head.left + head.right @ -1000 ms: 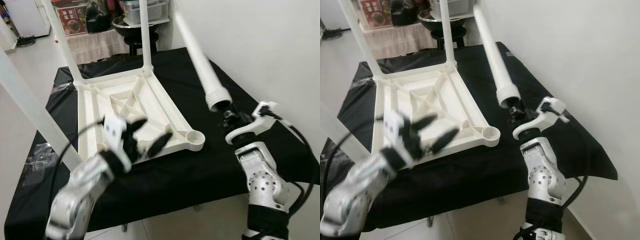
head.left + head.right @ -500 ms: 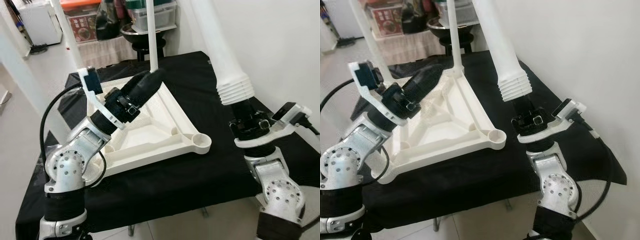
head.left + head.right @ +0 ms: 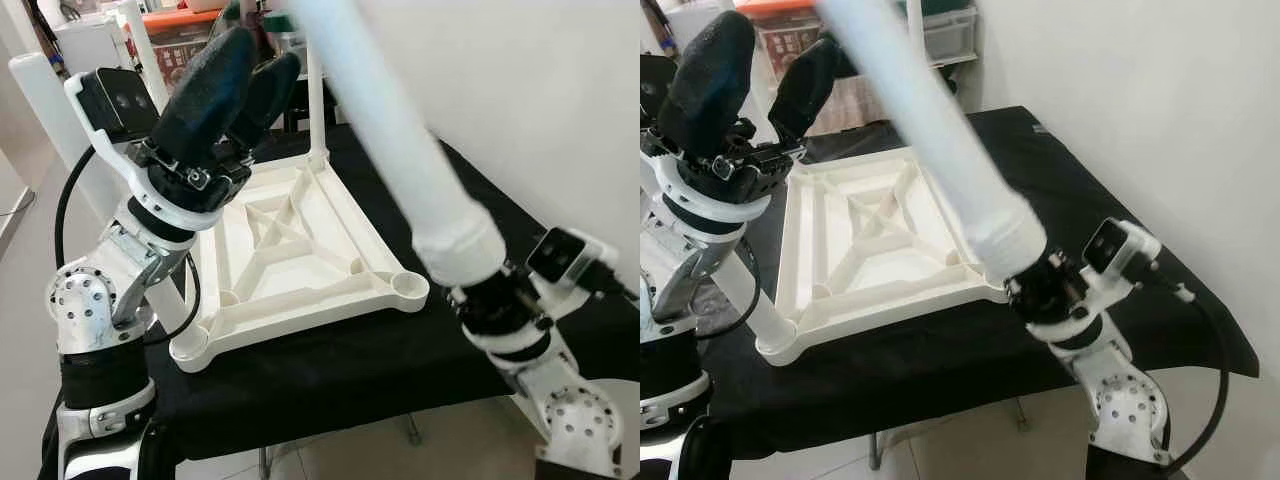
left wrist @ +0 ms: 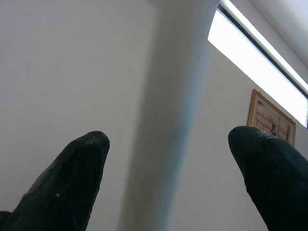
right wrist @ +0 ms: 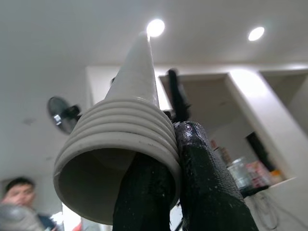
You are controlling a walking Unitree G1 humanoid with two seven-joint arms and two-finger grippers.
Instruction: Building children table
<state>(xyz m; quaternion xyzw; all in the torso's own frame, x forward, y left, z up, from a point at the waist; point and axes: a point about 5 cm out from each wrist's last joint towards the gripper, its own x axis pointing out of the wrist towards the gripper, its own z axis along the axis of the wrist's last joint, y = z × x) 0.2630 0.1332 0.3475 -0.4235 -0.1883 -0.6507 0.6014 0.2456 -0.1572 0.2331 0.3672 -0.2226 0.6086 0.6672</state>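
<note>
1. In the middle of the left eye view, a white plastic tabletop (image 3: 300,255) lies upside down on a counter (image 3: 330,365) covered with black cloth, its ribbed underside facing up.
2. At the tabletop's near right corner, a round leg socket (image 3: 407,285) stands open and unfilled.
3. At the far corners, thin white legs (image 3: 318,110) stand upright in the tabletop; another leg (image 3: 45,110) rises at the left edge of the frame behind the left arm.
4. In the lower right of the left eye view, the right end effector (image 3: 500,300) is clamped on the ribbed open end of a loose white table leg (image 3: 400,150). The right wrist view shows one black finger (image 5: 144,192) inside the hollow end and the other finger outside against the ribbed collar.
5. That loose leg slants from the end effector up toward the top centre of the frame, above the tabletop's right side and apart from it; it looks blurred.
6. In the upper left of the left eye view, the left end effector (image 3: 235,85) is raised above the tabletop's far left part, its two black fingers (image 3: 205,90) spread apart and holding nothing.
7. In the left wrist view, the two fingertips (image 4: 72,178) point up at a white wall and ceiling, with a blurred pale post between them and not touching them.
8. At the lower left of the right wrist view, a person appears, blurred.
</note>
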